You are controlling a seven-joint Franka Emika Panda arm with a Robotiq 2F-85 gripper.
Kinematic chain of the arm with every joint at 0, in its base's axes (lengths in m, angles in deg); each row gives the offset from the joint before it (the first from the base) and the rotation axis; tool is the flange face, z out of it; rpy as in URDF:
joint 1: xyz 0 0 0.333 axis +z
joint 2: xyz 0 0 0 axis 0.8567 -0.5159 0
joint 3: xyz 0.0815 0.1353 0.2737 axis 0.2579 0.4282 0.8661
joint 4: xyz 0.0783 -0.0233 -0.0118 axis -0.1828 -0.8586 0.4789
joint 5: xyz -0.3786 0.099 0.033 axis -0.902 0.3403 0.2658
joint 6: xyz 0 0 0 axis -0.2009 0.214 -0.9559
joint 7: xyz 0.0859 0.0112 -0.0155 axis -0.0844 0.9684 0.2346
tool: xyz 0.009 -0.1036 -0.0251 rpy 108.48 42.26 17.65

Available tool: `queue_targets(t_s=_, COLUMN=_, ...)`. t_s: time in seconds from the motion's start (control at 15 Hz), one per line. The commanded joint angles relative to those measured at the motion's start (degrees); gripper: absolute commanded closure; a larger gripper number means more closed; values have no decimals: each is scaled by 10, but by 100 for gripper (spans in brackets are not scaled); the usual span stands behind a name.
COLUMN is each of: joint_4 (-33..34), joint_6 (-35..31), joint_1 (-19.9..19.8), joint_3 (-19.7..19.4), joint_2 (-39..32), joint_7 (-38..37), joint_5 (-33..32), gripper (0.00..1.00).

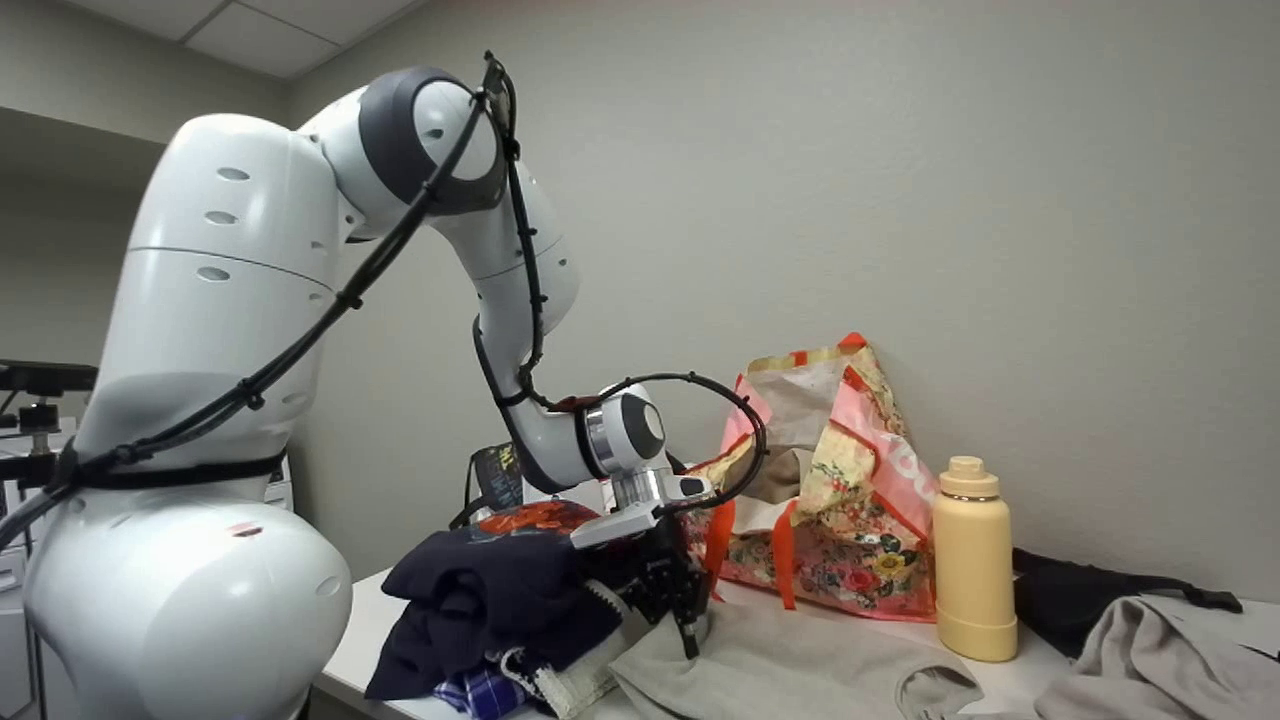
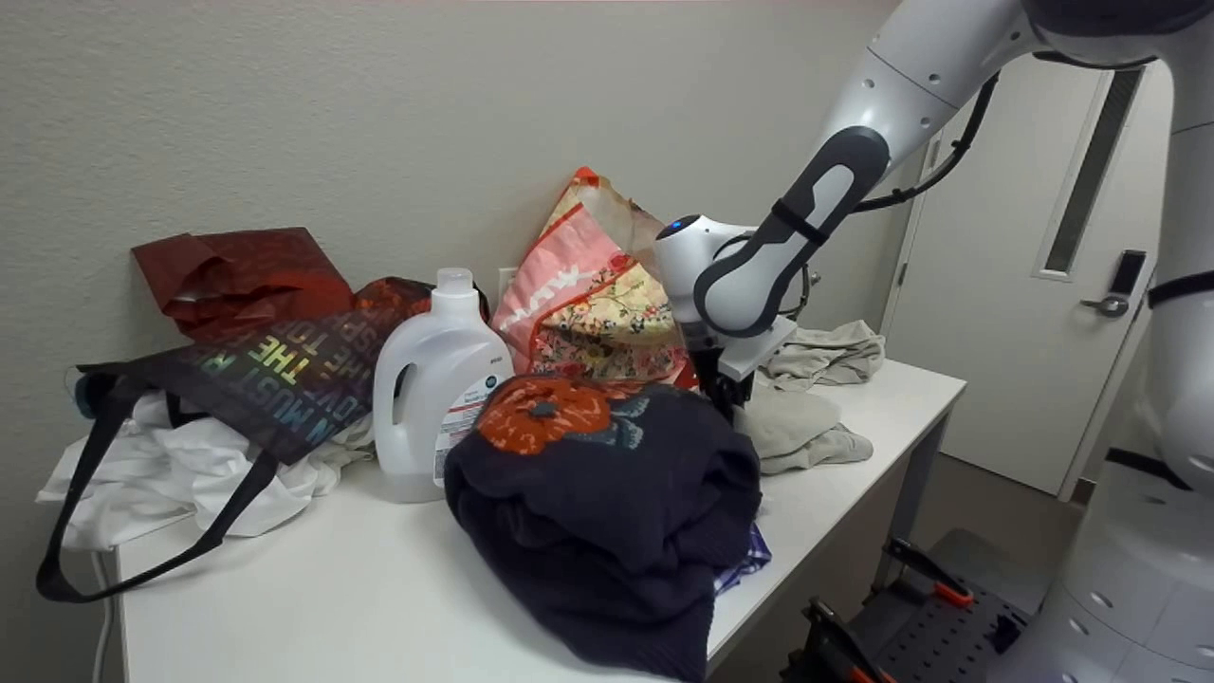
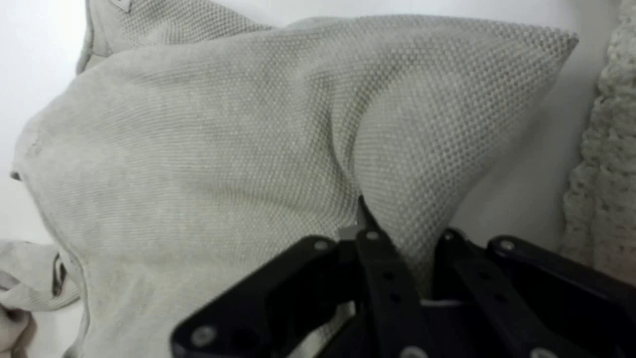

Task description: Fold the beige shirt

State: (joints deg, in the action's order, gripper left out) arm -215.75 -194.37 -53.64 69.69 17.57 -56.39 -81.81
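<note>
The beige shirt (image 1: 790, 660) lies on the white table. In the wrist view the shirt (image 3: 213, 149) fills most of the picture, with a corner pointing to the upper right and a fold rising between the fingers. It also shows in an exterior view (image 2: 797, 427), partly behind the dark clothes. My gripper (image 1: 693, 625) points down at the shirt's edge. In the wrist view my gripper (image 3: 402, 223) is closed around a bunched fold of the shirt. The right fingertip is hidden behind the cloth.
Dark clothes (image 2: 607, 503) are piled beside the gripper, with a cream knit edge (image 3: 606, 174) near the shirt. A floral bag (image 1: 850, 560) and a yellow bottle (image 1: 975, 570) stand behind. Another beige cloth (image 1: 1170, 660) lies beyond. A detergent jug (image 2: 427, 408) stands near the pile.
</note>
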Motion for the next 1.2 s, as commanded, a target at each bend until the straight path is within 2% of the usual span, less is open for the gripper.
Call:
queue_targets(t_s=0.0, joint_4=-40, joint_6=-12, joint_1=-21, joint_3=8, joint_2=77, joint_7=65, joint_5=49, gripper=93)
queue_targets(t_s=0.53, joint_4=-101, joint_6=-25, joint_1=-82, joint_3=-12, joint_2=159, joint_7=261, joint_5=253, gripper=93)
queue_targets(t_s=0.93, joint_4=-131, joint_6=-26, joint_1=-124, joint_3=-59, joint_2=168, joint_7=410, joint_5=456, gripper=94)
queue_targets(t_s=1.13, joint_4=-132, joint_6=-30, joint_1=-140, joint_3=-77, joint_2=166, joint_7=448, joint_5=506, gripper=94)
